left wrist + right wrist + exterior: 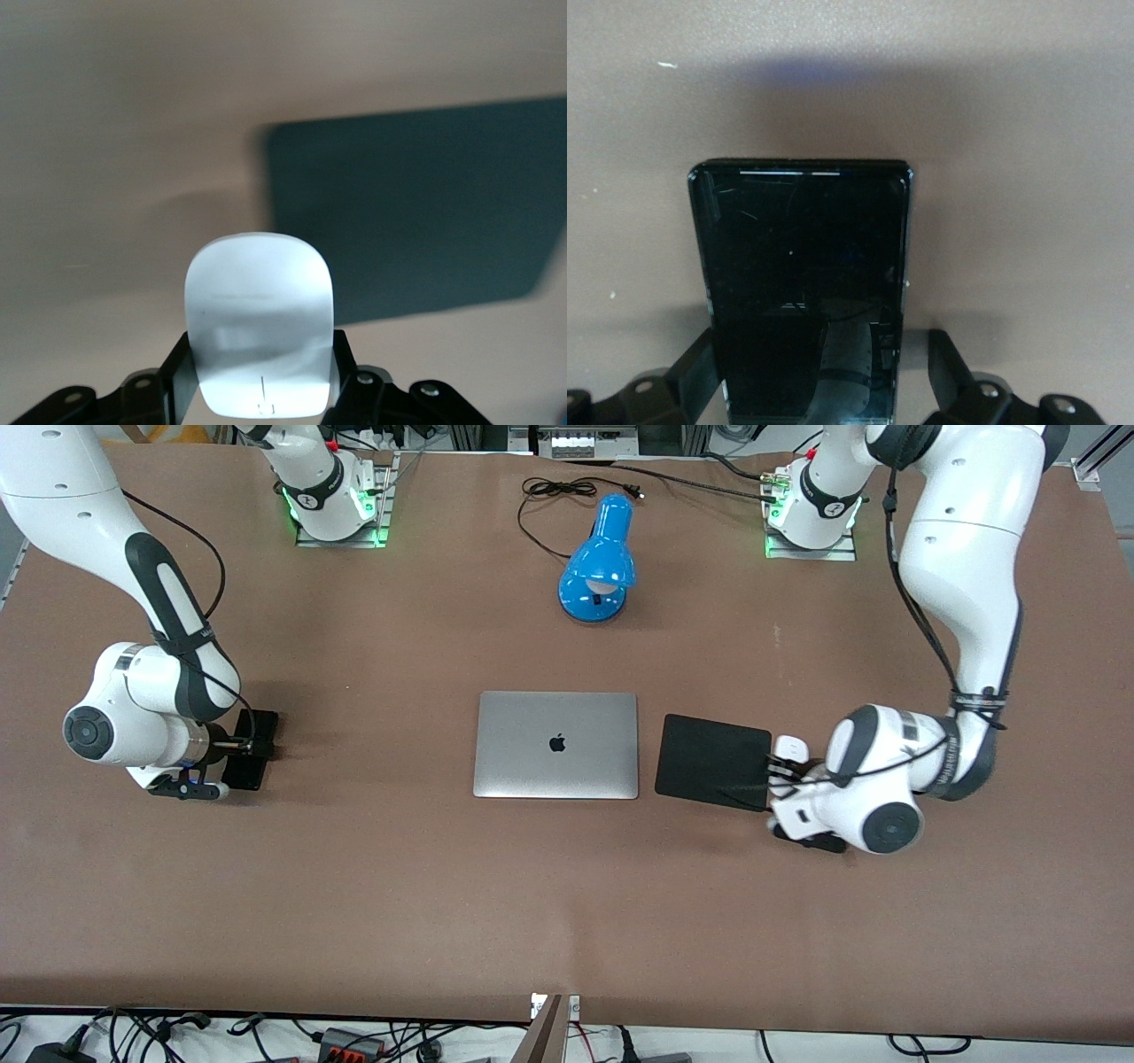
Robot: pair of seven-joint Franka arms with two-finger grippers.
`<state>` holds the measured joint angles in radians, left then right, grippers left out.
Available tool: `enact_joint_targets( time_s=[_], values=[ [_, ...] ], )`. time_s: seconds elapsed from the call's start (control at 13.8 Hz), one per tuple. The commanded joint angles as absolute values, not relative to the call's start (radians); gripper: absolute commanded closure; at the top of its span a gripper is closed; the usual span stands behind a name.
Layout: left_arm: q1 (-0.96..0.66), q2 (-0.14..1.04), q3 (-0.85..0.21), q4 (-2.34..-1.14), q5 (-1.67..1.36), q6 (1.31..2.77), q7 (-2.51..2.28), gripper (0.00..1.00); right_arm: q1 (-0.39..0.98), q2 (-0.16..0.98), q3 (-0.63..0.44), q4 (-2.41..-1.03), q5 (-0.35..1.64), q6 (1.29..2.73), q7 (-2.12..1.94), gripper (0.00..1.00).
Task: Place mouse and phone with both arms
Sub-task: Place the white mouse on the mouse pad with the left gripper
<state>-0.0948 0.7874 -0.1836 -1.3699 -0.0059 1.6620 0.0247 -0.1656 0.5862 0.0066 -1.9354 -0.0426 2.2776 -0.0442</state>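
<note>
I am gripping the mouse (259, 323) in the left gripper (259, 390), jaws pinching its flanks so it hangs flat just beside the mouse pad (713, 761), at the edge toward the left arm's end of the bench (567, 921), long axis running out from the jaws. The phone is between the open jaws of the right gripper (815, 394), at the right arm's end, well apart from the laptop (556, 745), long axis running out from the jaws too
</note>
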Motion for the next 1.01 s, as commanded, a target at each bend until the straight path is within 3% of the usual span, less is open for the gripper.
enact_joint_targets(
  time_s=[0.0, 0.36, 0.51, 0.65, 0.72, 0.8, 0.94],
  values=[
    [-0.106, 0.795, -0.215, -1.371, -0.07, 1.667, 0.021, 0.69, -0.176, 0.574, 0.018, -1.97, -0.049, 2.286, -0.011, 0.0],
    [-0.152, 0.811, -0.213, -1.451, -0.074, 1.813, 0.02, 0.62, -0.178, 0.566, 0.018, -1.977, -0.049, 2.266, 0.054, 0.0],
    [-0.167, 0.825, -0.213, -1.451, -0.072, 1.822, 0.02, 0.53, -0.176, 0.563, 0.018, -1.976, -0.049, 2.243, 0.074, 0.0],
    [-0.167, 0.831, -0.201, -1.45, -0.071, 1.827, 0.02, 0.32, -0.176, 0.568, 0.018, -1.976, -0.049, 2.244, 0.078, 0.0],
    [-0.155, 0.825, -0.199, -1.445, -0.069, 1.818, 0.032, 0.0, -0.175, 0.568, 0.018, -1.976, -0.049, 2.243, 0.086, 0.0],
    [-0.146, 0.816, -0.198, -1.436, -0.063, 1.797, 0.038, 0.0, -0.173, 0.566, 0.018, -1.976, -0.049, 2.241, 0.092, 0.05],
    [-0.126, 0.784, -0.199, -1.393, -0.031, 1.7, 0.041, 0.0, -0.17, 0.569, 0.018, -1.976, -0.049, 2.241, 0.094, 0.33]
  ],
)
